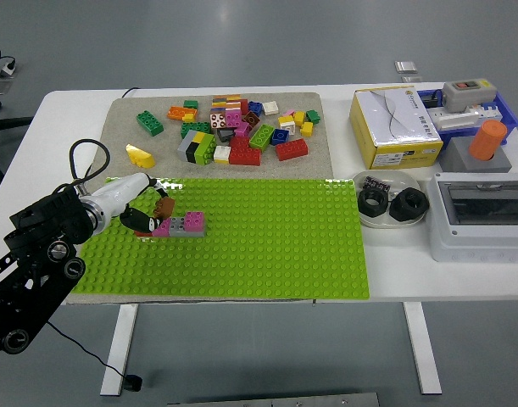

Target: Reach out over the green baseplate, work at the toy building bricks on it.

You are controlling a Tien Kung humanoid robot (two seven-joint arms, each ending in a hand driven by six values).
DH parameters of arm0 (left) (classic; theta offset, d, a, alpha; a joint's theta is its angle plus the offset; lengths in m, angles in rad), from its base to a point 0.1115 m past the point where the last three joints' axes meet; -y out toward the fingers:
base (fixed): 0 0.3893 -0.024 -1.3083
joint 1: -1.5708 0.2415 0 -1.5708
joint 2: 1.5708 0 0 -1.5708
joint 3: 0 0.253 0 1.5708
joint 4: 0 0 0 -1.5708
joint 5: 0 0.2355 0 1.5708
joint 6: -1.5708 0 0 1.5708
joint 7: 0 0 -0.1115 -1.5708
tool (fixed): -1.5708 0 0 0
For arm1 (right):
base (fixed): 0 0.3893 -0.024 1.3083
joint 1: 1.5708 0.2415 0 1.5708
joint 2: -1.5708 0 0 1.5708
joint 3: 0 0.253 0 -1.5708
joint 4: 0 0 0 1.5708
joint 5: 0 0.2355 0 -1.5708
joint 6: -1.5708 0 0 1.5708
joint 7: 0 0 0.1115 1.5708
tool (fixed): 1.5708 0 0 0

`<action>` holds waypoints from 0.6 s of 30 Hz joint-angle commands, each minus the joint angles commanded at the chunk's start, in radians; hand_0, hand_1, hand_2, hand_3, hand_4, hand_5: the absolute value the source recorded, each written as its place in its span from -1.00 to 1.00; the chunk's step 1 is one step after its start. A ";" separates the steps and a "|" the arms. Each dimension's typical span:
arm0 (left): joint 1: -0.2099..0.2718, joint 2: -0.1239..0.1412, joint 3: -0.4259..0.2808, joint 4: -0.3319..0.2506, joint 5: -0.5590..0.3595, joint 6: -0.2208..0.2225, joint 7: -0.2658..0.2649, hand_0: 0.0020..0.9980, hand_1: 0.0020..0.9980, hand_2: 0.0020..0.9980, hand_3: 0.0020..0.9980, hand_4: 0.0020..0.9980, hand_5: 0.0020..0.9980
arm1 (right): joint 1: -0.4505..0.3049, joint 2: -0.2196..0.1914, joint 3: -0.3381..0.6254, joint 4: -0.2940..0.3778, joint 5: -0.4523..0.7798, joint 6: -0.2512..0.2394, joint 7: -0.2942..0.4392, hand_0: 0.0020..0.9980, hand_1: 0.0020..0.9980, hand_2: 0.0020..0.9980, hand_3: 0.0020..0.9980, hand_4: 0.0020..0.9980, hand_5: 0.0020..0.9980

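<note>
The green baseplate [267, 246] lies on the near half of the white table. A small stack of a grey brick [181, 226] and a magenta brick [193, 220] stands on the plate's left part. My left hand [144, 219] is just left of this stack. Its black fingers are curled on a brown brick [164, 206], held slightly above and left of the stack. A bit of red shows under the fingers. Several loose bricks [233, 127] lie on the grey mat [123, 127] behind the plate. My right arm is out of view.
A yellow piece [140, 156] lies on the mat's left side. At the right stand a yellow-and-white box [394, 127], a white dish with black nuts [390, 203], a grey switch box [479, 216] and an orange cylinder [489, 140].
</note>
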 joint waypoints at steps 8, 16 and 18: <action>-0.011 0.018 0.038 0.019 0.005 -0.005 0.007 0.95 0.87 0.82 -0.08 0.29 -1.00 | 0.003 -0.001 -0.003 0.000 0.005 0.001 0.002 0.37 0.34 0.35 0.78 0.25 1.00; -0.013 0.011 0.067 0.037 0.000 -0.003 0.005 0.95 0.87 0.81 -0.08 0.26 -1.00 | 0.003 -0.002 -0.012 0.000 0.012 0.001 0.005 0.37 0.34 0.35 0.78 0.25 1.00; -0.013 0.009 0.069 0.038 0.000 -0.001 0.003 0.95 0.87 0.81 -0.08 0.26 -1.00 | 0.003 -0.002 -0.014 0.000 0.014 0.001 0.006 0.37 0.34 0.35 0.78 0.25 1.00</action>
